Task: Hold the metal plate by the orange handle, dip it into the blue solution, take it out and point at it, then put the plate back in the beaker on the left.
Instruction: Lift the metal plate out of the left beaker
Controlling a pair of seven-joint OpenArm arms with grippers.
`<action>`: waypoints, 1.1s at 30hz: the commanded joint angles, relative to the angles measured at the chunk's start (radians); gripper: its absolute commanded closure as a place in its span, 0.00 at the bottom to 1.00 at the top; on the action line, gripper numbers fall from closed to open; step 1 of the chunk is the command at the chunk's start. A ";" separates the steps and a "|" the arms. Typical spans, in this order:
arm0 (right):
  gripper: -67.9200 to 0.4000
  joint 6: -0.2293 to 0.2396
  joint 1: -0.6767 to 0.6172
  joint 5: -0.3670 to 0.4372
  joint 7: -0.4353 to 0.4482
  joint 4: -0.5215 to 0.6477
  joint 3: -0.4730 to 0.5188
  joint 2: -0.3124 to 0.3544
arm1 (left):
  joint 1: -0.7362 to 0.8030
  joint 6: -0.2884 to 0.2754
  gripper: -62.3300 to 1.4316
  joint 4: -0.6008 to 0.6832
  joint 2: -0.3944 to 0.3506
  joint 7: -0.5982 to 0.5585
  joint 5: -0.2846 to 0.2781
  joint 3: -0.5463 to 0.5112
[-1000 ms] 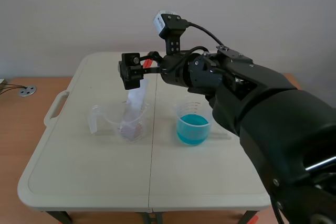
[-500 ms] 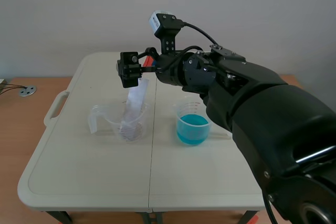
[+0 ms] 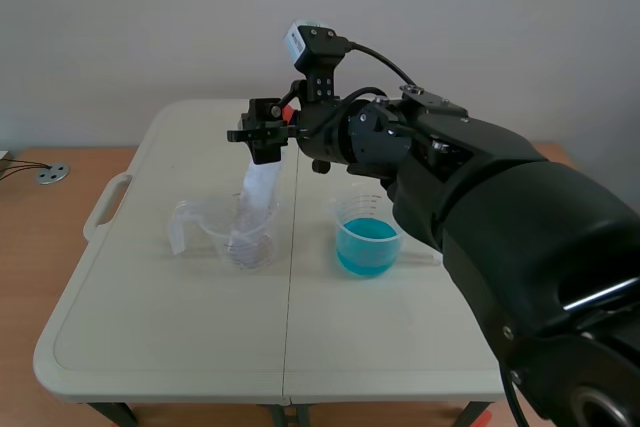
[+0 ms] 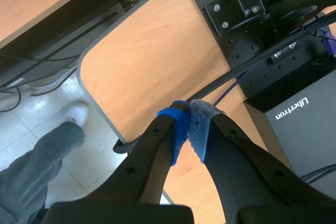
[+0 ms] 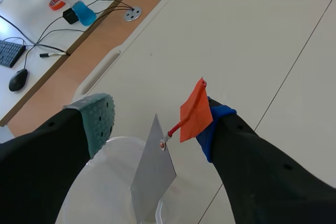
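A thin metal plate (image 3: 258, 192) leans upright in the clear beaker (image 3: 240, 237) on the left of the table. Its orange handle (image 5: 195, 113) sticks up on a short red wire. My right gripper (image 3: 268, 127) reaches over from the right and straddles the handle. In the right wrist view its fingers stand apart: the handle rests against the blue-padded finger (image 5: 214, 124), and a gap separates it from the green-padded one (image 5: 98, 118). The plate (image 5: 153, 174) drops away below into the beaker (image 5: 118, 141). A beaker of blue solution (image 3: 368, 242) stands to the right. My left gripper (image 4: 189, 129) is shut on nothing, off the table.
The left wrist view looks down on a wooden desk top (image 4: 152, 61), a black box (image 4: 299, 114), cables and a person's leg (image 4: 37, 156) on the floor. Beyond the table's left edge is a desk with a keyboard (image 5: 9, 52) and a mouse (image 5: 18, 78).
My right gripper's fingers have drawn much closer together around the orange handle, and the gripper has shifted slightly toward it. The plate and both beakers have stayed put.
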 commanded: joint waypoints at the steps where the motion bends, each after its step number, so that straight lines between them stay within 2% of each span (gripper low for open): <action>1: 0.61 0.004 0.027 0.010 0.018 0.021 -0.003 -0.006 | 0.011 -0.002 0.94 0.010 0.000 -0.005 -0.006 0.004; 14: 0.96 0.004 0.027 0.011 0.031 0.021 -0.003 -0.006 | 0.011 -0.002 0.94 0.010 0.000 -0.005 -0.006 0.004; 19: 0.97 0.024 0.026 0.011 0.055 0.021 -0.003 -0.006 | 0.011 -0.002 0.94 0.010 0.000 -0.005 -0.006 0.004; 28: 0.97 0.167 0.021 0.011 0.103 0.022 -0.003 -0.019 | 0.011 -0.002 0.94 0.010 0.000 -0.006 -0.006 0.004; 33: 0.97 0.219 0.015 0.011 0.114 0.022 -0.003 -0.021 | 0.010 -0.002 0.94 0.010 0.000 -0.006 -0.006 0.004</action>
